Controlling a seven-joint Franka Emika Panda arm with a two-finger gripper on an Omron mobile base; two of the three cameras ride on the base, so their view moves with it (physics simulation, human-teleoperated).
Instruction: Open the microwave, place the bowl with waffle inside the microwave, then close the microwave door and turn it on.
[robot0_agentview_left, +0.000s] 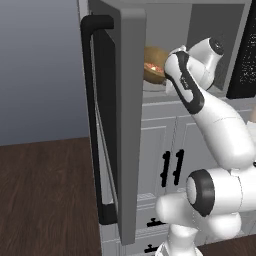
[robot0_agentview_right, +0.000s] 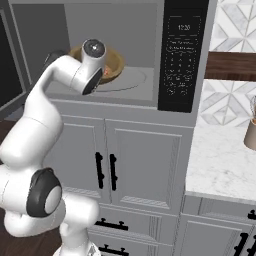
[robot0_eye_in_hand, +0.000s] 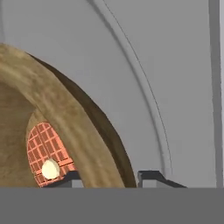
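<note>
The microwave (robot0_agentview_right: 185, 55) stands open, and its microwave door (robot0_agentview_left: 127, 125) is swung out to the left with its black bar handle (robot0_agentview_left: 94, 125) facing left. The tan wooden bowl (robot0_eye_in_hand: 57, 109) with the waffle (robot0_eye_in_hand: 43, 144) is inside the cavity, over the round turntable (robot0_agentview_right: 134, 80). From the base it shows as the bowl (robot0_agentview_left: 153, 67) beyond the wrist and the bowl (robot0_agentview_right: 115, 64) at the cavity's left. My gripper (robot0_eye_in_hand: 109, 177) straddles the bowl's rim, one fingertip inside and one outside, open around it. I cannot tell whether the bowl rests on the turntable.
Grey cabinet doors with black handles (robot0_agentview_right: 105, 170) sit below the microwave. A marble counter (robot0_agentview_right: 220, 160) lies to the right with a tan holder (robot0_agentview_right: 250, 132) on it. The open door closes off the arm's left side. Dark wood floor (robot0_agentview_left: 45, 200) lies to the left.
</note>
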